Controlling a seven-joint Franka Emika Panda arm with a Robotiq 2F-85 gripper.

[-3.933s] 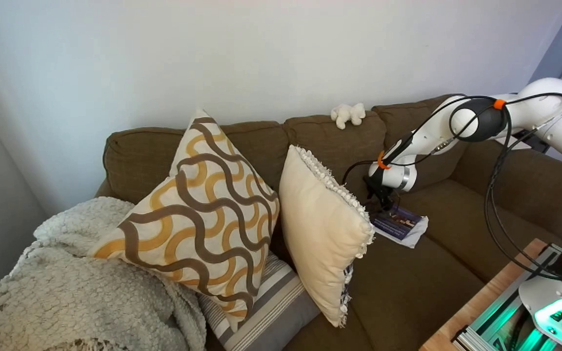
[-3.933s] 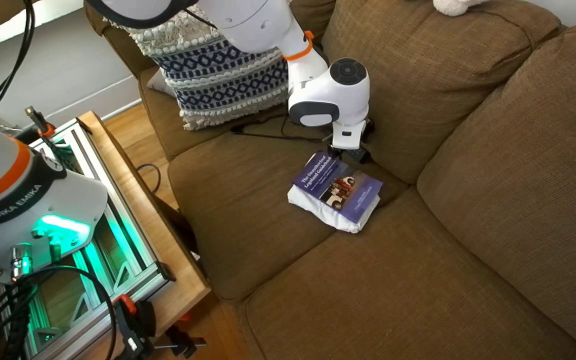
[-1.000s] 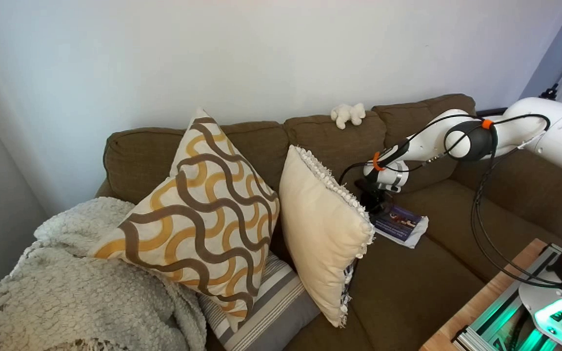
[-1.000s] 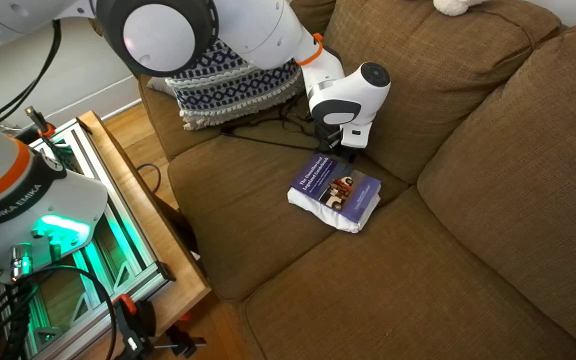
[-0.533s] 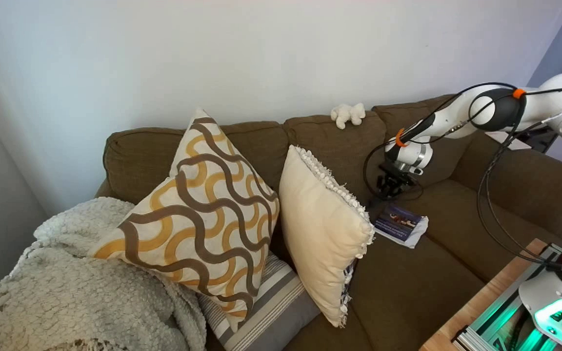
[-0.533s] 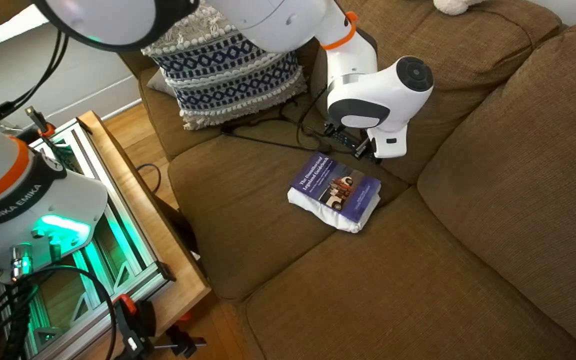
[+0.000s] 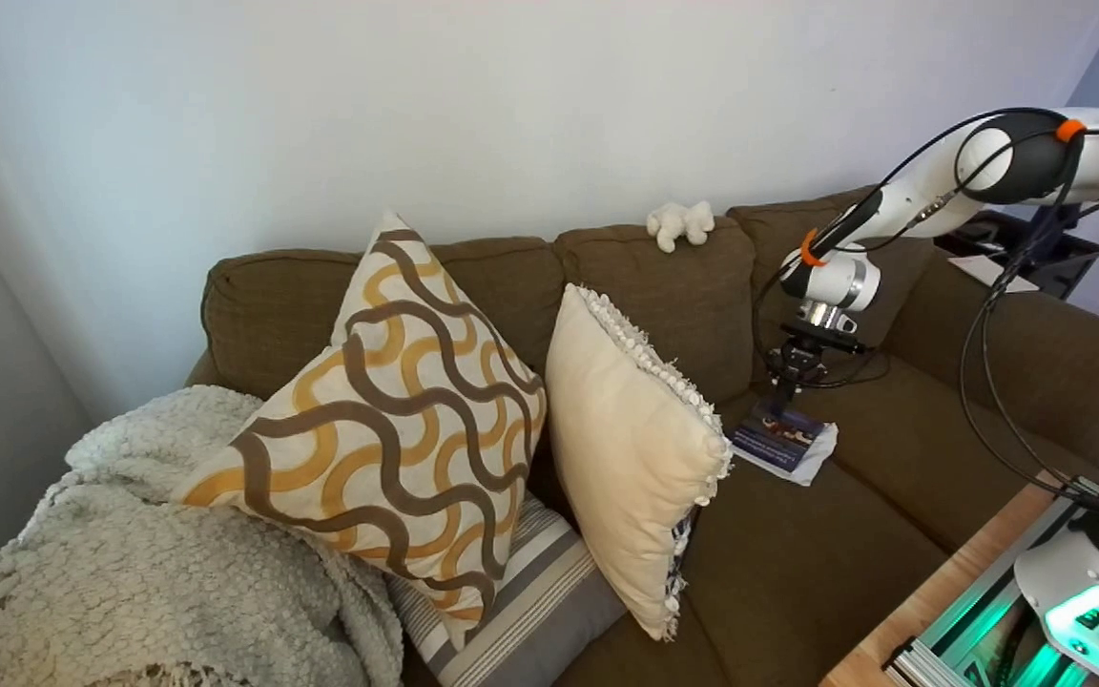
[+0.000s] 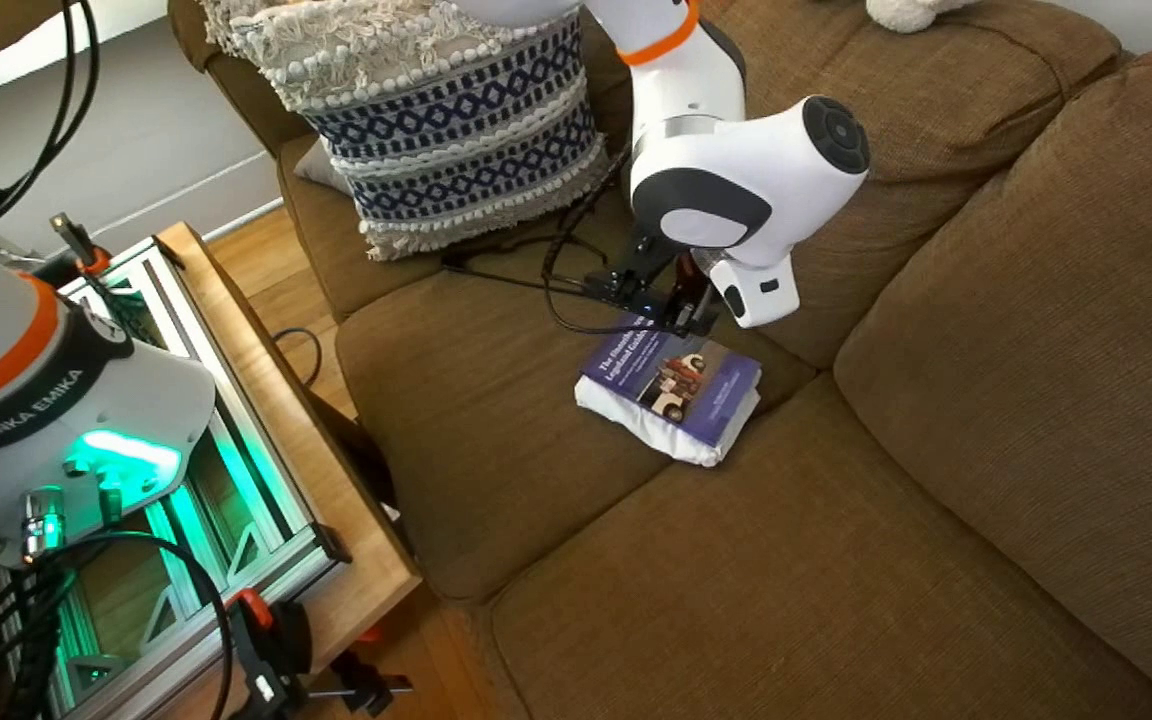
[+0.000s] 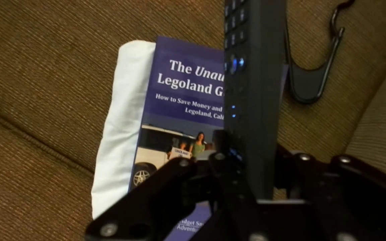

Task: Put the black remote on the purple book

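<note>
The black remote (image 9: 256, 83) runs lengthwise up the wrist view, with small blue lights on its button face. My gripper (image 9: 248, 154) is shut on the remote near its lower end, one finger against each side. Beneath them lies the purple book (image 9: 183, 83), partly hidden by remote and fingers. That book (image 8: 686, 390) rests on a white bundle (image 8: 636, 415) on the sofa seat. In an exterior view the gripper (image 7: 791, 377) is above the far part of the book, the dark remote (image 7: 780, 396) pointing down; any contact is unclear.
A black looped cord (image 8: 506, 275) lies on the seat beside the book. A fringed cushion (image 8: 456, 150) stands close by, and the sofa backrest (image 8: 896, 120) rises behind. The wooden table (image 8: 376, 560) carries the arm's base.
With the remote in its grip, my gripper has lifted from behind the book and shifted across over it. The wrist has turned. The book has stayed put.
</note>
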